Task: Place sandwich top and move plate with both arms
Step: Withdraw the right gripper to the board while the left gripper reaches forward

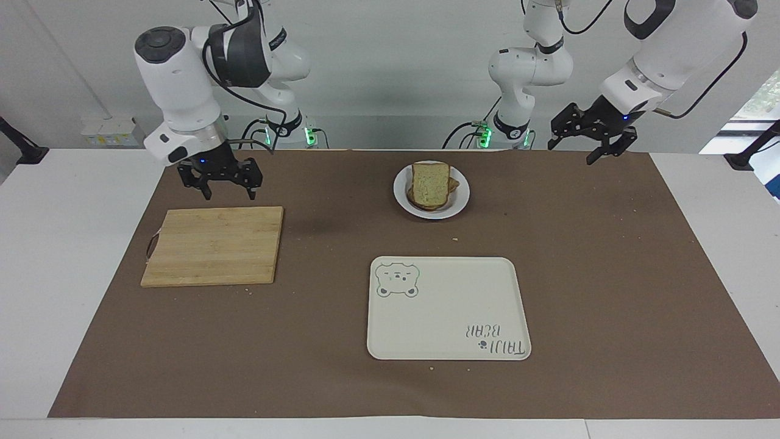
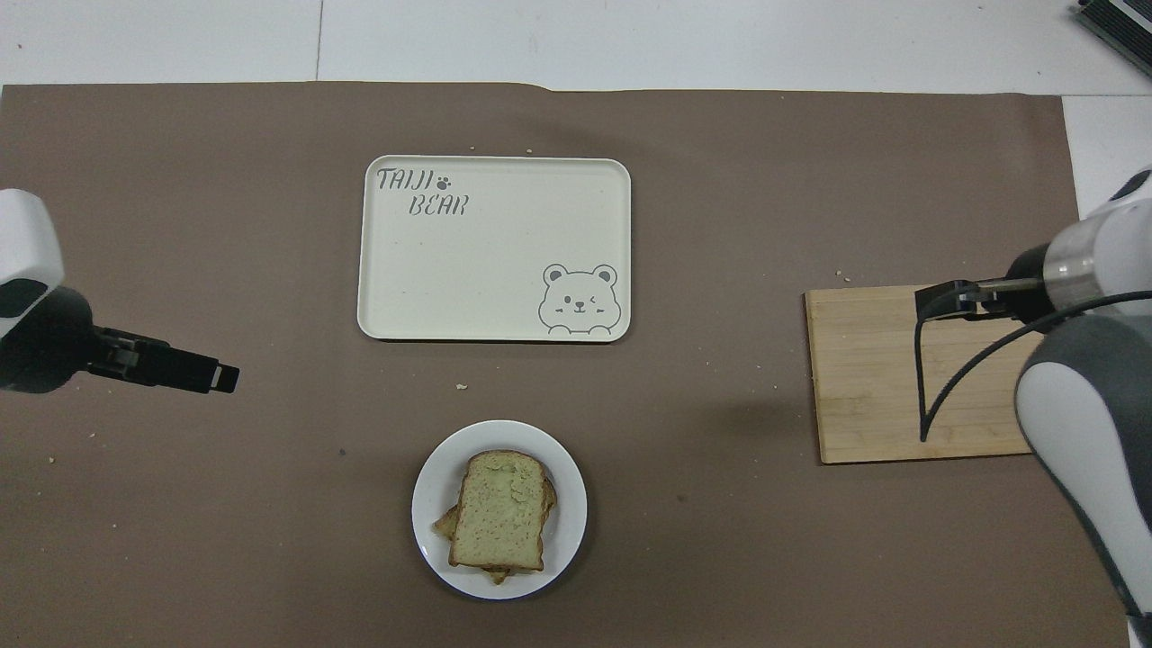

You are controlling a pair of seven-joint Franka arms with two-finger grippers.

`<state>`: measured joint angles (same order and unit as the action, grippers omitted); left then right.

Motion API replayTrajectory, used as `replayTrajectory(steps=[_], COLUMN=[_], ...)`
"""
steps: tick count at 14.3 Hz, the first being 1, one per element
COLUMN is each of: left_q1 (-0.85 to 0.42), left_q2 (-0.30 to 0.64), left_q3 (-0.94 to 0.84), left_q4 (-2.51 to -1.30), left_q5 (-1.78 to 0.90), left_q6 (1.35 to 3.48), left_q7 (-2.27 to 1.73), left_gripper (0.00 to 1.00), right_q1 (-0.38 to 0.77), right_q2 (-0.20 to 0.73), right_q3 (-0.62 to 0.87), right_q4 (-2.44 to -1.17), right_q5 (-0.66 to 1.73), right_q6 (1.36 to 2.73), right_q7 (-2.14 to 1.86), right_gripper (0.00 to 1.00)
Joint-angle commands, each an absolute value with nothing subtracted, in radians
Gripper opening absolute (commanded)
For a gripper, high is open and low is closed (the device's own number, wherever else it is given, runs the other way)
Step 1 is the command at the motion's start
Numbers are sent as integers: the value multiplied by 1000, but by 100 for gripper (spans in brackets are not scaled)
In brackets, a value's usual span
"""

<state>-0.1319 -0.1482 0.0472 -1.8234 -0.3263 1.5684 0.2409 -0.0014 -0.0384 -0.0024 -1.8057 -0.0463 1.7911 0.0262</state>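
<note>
While it hangs in the air over the board (image 1: 213, 246), the right gripper (image 1: 225, 183) has its two fingers pointing down with a plain gap between them and nothing held; in the overhead view only its dark tip (image 2: 945, 300) shows above the bamboo board (image 2: 882, 378), with a black cable looping below it. Toward the middle of the brown mat (image 1: 317, 341) sits the plate (image 1: 461, 194), nearer to the robots than the tray (image 1: 448, 308). On the plate lies the top (image 1: 431, 183), a pale slice with brown crust, resting flat on darker slices whose corners stick out beneath it; from above, the top (image 2: 499, 508) covers less than half of the plate (image 2: 432, 504). The cream tray (image 2: 493, 249) with its bear drawing carries nothing and lies apart from the plate. At the left arm's end of the table, the left gripper (image 1: 590, 141) is up in the air over the mat, tilted, its fingers spread apart and holding nothing; from above, the left gripper (image 2: 211, 375) points toward the table's middle.
</note>
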Motion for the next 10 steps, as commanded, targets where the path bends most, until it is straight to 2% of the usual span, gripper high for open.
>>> replayTrajectory(steps=[1,3,5,7,10], left_q1=[-179,-227,-250,-256,-270], left_q2=[-297,-348,-391,-431,-443], left_q3=[55,55,57,55,55], left_q4=[-2084,-2198,-2296,-2408,-2531], left_q5=[-380,-402,-435,-485,-529], left_q6=[1676,1725,1767,1848,1943], left_q7=[317,325,325,324,324], left_gripper=[100,100,100,96,84], right_q1=[-58,-92,-101,-100,-94], right_q2=[-17,-3,-1,-6,-6], right_q3=[12,12,12,15,18], right_q4=[-1665,-1608,-1617,-1620,-1620], right_q5=[-42,9,12,11,11], right_q6=[1653,1574,1578,1569,1574], right_q7=[20,40,40,43,41], right_gripper=[100,100,100,100,100])
